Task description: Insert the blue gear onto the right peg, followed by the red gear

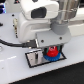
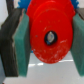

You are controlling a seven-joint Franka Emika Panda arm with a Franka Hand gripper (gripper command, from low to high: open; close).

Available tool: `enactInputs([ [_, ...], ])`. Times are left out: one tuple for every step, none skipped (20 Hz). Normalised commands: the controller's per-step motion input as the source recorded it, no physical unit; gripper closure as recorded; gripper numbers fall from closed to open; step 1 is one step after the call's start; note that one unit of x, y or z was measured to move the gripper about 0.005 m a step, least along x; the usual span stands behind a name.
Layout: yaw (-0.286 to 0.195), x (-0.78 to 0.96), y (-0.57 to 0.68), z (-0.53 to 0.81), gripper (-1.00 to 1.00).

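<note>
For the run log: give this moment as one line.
gripper: shut on red gear | blue gear: on plate, under red gear | stage: red gear being inserted

The tool (image 1: 50,51) crowds the plate (image 1: 33,59); open table (image 1: 20,75) surrounds it.

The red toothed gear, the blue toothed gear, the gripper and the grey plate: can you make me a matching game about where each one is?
Column 1:
1. small red toothed gear
2. wider blue toothed gear
3. robot gripper
4. flat grey black-edged plate

Column 2:
A. lying on the white table
B. squeezed between two green pads
C. shut around a gear
D. resting on the plate, under the red gear

Pairs: 1-B, 2-D, 3-C, 4-A
</note>
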Motion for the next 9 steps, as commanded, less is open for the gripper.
enactInputs([
  [0.0,0.01,0.12,0.44,-1.0],
  [0.0,0.01,0.11,0.48,-1.0],
  [0.0,0.01,0.11,0.52,-1.0],
  [0.0,0.01,0.13,0.58,-1.0],
  [0.0,0.02,0.11,0.57,-1.0],
  [0.0,0.01,0.05,0.61,-1.0],
  [0.0,0.01,0.02,0.59,-1.0],
  [0.0,0.01,0.0,0.5,-1.0],
  [0.0,0.01,-0.01,0.04,-1.0],
])
